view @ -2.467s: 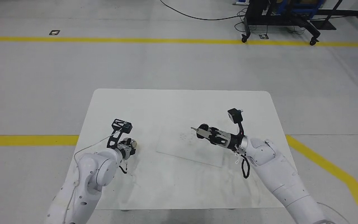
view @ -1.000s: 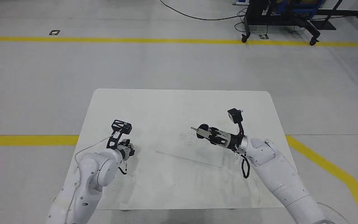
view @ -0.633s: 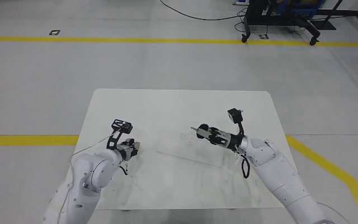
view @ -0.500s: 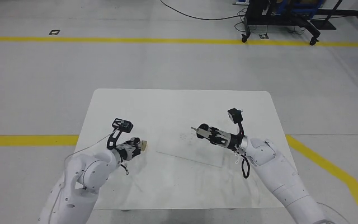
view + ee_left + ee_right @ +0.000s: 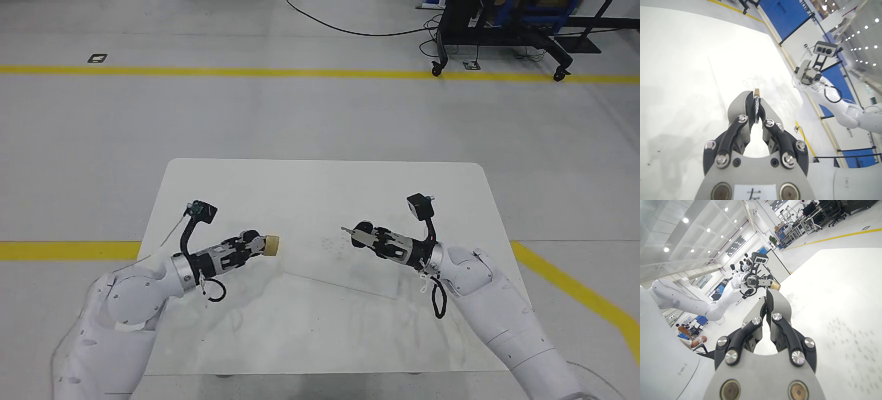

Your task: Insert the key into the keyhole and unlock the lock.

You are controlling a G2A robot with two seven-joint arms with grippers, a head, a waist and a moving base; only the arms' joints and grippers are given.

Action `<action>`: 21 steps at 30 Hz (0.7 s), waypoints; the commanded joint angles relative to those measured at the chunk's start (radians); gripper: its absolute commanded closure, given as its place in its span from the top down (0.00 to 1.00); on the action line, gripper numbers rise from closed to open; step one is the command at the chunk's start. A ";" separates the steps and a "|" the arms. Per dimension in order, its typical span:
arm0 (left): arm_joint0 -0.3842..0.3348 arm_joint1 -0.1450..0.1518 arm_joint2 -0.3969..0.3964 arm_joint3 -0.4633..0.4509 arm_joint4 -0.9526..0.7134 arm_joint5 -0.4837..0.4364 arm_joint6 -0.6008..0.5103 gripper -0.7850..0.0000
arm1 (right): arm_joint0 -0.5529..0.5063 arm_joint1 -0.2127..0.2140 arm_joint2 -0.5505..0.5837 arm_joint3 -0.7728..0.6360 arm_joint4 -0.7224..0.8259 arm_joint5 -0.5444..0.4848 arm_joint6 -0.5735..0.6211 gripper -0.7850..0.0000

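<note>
One left tool [image 5: 755, 101] clasping lock [image 5: 756, 92], right tool [image 5: 768, 297] key [image 5: 346, 231]

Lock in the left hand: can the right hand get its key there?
Probably yes. The lock juts from the left hand toward the key in the right hand, with open space between them over the table.

A white paper label [image 5: 755, 191] on the grey metal base plate of the left gripper [image 5: 755, 102] bears one dark handwritten character, partly cut off. Blue wall panels [image 5: 795, 17] carry dark lettering, and the white right arm [image 5: 848, 113] a small dark mark, both too small to read.
</note>
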 commanded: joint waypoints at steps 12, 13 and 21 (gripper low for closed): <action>-0.084 -0.025 0.093 0.210 -0.582 0.029 -0.074 0.00 | 0.047 -0.035 -0.092 -0.027 0.050 0.065 -0.078 0.00; -0.097 -0.028 0.100 0.242 -0.652 0.031 -0.097 0.00 | 0.063 -0.044 -0.118 -0.020 0.072 0.066 -0.079 0.00; -0.169 -0.039 0.104 0.454 -1.032 0.034 -0.317 0.00 | 0.197 -0.114 -0.288 0.065 0.221 0.057 -0.043 0.00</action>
